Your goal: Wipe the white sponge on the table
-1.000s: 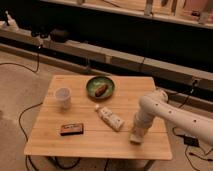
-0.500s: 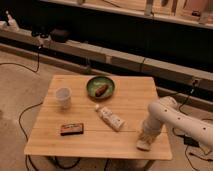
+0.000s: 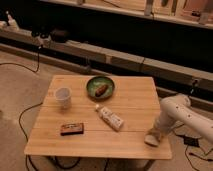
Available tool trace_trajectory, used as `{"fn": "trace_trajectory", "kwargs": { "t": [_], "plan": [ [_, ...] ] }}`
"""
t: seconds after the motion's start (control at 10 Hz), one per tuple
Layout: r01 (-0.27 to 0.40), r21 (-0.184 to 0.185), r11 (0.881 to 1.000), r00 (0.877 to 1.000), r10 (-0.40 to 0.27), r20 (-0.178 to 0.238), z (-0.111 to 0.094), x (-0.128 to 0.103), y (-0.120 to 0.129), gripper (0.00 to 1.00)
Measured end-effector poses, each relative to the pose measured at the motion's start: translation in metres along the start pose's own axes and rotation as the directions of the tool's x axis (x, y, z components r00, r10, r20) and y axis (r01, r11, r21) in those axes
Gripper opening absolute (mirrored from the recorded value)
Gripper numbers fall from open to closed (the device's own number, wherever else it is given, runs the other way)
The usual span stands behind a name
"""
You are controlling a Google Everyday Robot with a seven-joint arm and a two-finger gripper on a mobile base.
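The table is a low wooden plank top with thin legs. My arm reaches in from the right. My gripper points down at the table's front right corner. A small whitish block, the white sponge, sits right at its tip against the tabletop. I cannot tell whether the gripper holds it or only presses on it.
A translucent white cup stands at the left. A green bowl with a brown item is at the back middle. A white tube lies mid-table and a dark flat box lies front left. Cables cross the floor.
The arm tip with the sponge has slid right and toward the front edge, from near the tube to the table's front right corner. The other objects have not moved.
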Motion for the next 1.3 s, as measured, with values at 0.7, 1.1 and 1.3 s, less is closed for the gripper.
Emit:
{"fn": "trace_trajectory", "kwargs": {
  "t": [0.7,1.1,1.3],
  "plan": [
    [-0.012,0.027,1.0,0.995,0.015,-0.103,-0.051,0.073,-0.041,0.3],
    [0.009,0.058,0.998,0.993,-0.002,-0.119,-0.067,0.082,-0.076,0.3],
    [0.066,0.061,0.996,0.99,-0.058,-0.13,-0.071,0.071,-0.102,0.3]
  ]
}}
